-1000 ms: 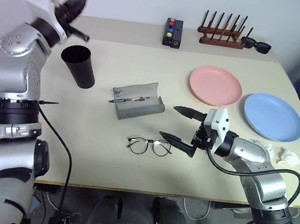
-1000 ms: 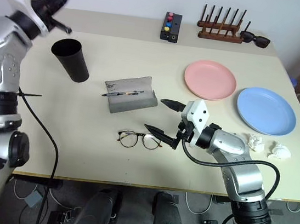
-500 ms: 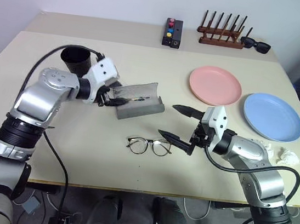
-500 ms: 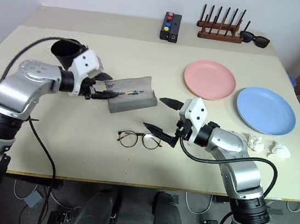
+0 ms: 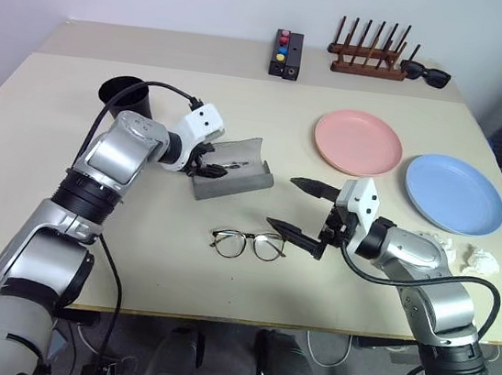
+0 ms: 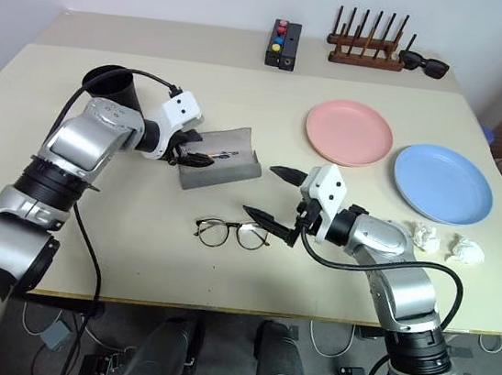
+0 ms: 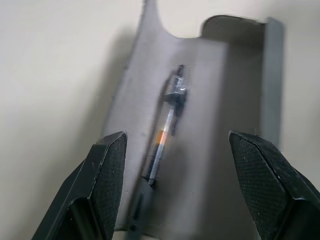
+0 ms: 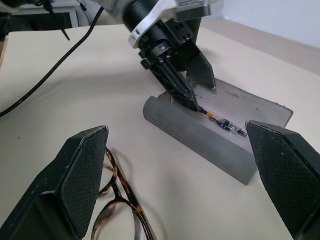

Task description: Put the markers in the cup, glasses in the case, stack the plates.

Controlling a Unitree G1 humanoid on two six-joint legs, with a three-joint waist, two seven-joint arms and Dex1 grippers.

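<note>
Two pincers spread wide, left pincer [image 7: 175,190] straddling marker [image 7: 165,134] on open case [image 7: 220,125], right pincer [image 5: 299,210] empty above glasses [image 5: 248,244]

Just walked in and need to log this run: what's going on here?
The left gripper, jaws open, hovers over a thin pen-like marker lying on the flap of the open grey glasses case. The right gripper, open too, hangs beside the thin-rimmed clear glasses on the table. The salmon pink plate and light blue plate lie apart, unstacked.
</note>
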